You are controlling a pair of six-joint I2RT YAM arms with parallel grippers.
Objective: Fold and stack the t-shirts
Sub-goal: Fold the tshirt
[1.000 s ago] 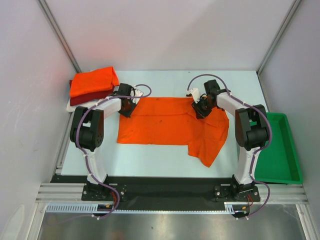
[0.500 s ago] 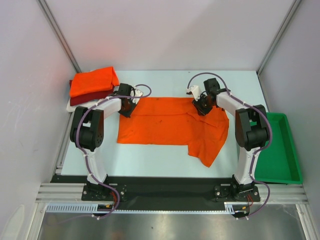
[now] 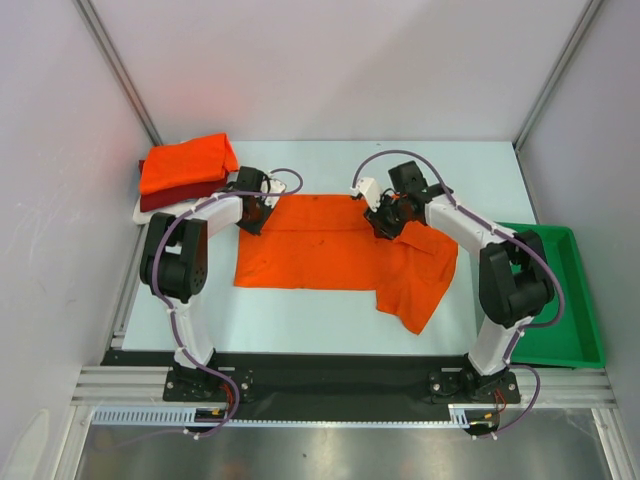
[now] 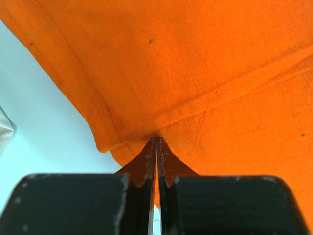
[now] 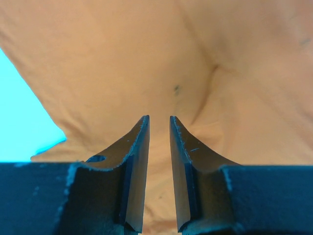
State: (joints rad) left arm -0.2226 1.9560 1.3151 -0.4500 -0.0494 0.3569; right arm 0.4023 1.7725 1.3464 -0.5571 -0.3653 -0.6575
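Top external view: I read the scene from the near edge outward. At the near right, the green tray (image 3: 575, 330) sits at the table's edge, beside the right arm's base. On the pale table (image 3: 300, 310), one spread orange t-shirt (image 3: 320, 250) lies flat in the middle, between the two arms. Its right portion reaches closer to the near edge than the rest.

The left gripper (image 3: 254, 213) is at the shirt's far left corner. In the left wrist view, its jaws are pressed together on a pinched fold of the orange cloth at that corner, with bare table showing to the left.

The right gripper (image 3: 384, 224) is over the shirt's far edge, right of centre. In the right wrist view, its jaws stand a narrow gap apart and orange cloth fills the frame behind them. No cloth is caught between them.

At the far left corner, a stack is close beside the spread shirt: a folded orange t-shirt (image 3: 185, 162) on top, a dark red t-shirt (image 3: 178, 193) under it, and a white t-shirt (image 3: 150, 211) at the bottom.
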